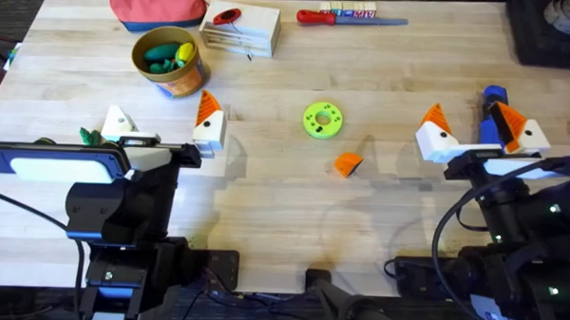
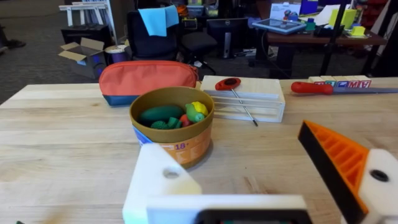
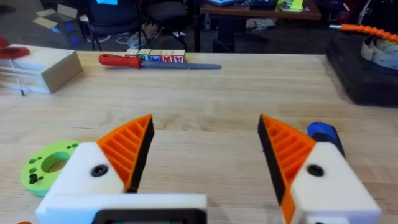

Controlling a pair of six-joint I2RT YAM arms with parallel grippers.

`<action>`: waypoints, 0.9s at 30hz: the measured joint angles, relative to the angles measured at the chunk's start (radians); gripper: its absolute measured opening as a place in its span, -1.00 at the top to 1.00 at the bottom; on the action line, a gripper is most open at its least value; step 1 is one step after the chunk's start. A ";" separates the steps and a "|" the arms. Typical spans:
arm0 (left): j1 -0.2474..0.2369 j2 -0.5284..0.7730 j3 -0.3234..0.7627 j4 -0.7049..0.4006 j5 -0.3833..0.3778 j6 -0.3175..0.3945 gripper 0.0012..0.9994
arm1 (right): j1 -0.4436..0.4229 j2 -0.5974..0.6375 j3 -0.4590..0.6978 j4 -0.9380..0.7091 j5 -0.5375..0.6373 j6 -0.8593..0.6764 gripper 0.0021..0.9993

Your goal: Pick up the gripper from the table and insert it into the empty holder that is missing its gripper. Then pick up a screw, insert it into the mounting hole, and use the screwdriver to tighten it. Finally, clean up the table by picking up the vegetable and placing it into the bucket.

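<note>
Across the pale, grained wooden table the two arms sit low at the near edge. At three o'clock the right gripper stands released, jaws wide, both white plastic triangular mounts carrying ribbed orange tips; the right wrist view shows those ridges clearly. Just beyond its outer finger lies the bright blue cylindrical screwdriver, partly hidden. At nine o'clock the left gripper is also released; one side wears an orange tip, the other is the bare white triangular holder with a round mounting hole that the left wrist view shows. At eleven o'clock sits the small round yellow-orange tin bucket with printed sides, already holding teal, green and yellow toys; the left wrist view shows printed digits on its wall. Beside the holder, the dark green elongated toy vegetable with a leafy end lies on the table. Near centre, toward five o'clock, rests the loose orange ribbed wedge-shaped gripper tip.
</note>
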 joint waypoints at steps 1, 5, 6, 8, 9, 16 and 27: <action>0.000 0.000 0.000 0.000 0.000 0.000 -0.91 | 0.000 0.000 0.000 0.001 0.000 0.000 -0.98; 0.000 0.000 0.000 0.000 0.000 0.000 -0.91 | 0.000 0.000 0.000 -0.005 0.000 -0.001 -0.98; 0.000 0.000 0.000 0.000 0.000 0.000 -0.91 | 0.000 0.000 0.000 -0.005 0.000 0.000 -0.98; 0.000 0.000 0.000 0.000 0.000 0.000 -0.91 | 0.000 0.000 0.000 -0.005 0.000 -0.001 -0.98; 0.000 0.000 0.000 0.000 0.000 0.000 -0.91 | 0.000 0.000 0.000 -0.005 0.000 -0.001 -0.98; 0.000 0.000 0.011 -0.069 0.000 0.002 -0.91 | 0.000 0.000 0.020 -0.053 0.001 0.009 -0.98; 0.000 0.224 0.546 -0.609 -0.054 0.015 -0.91 | 0.000 0.204 0.446 -0.657 -0.018 0.163 -0.98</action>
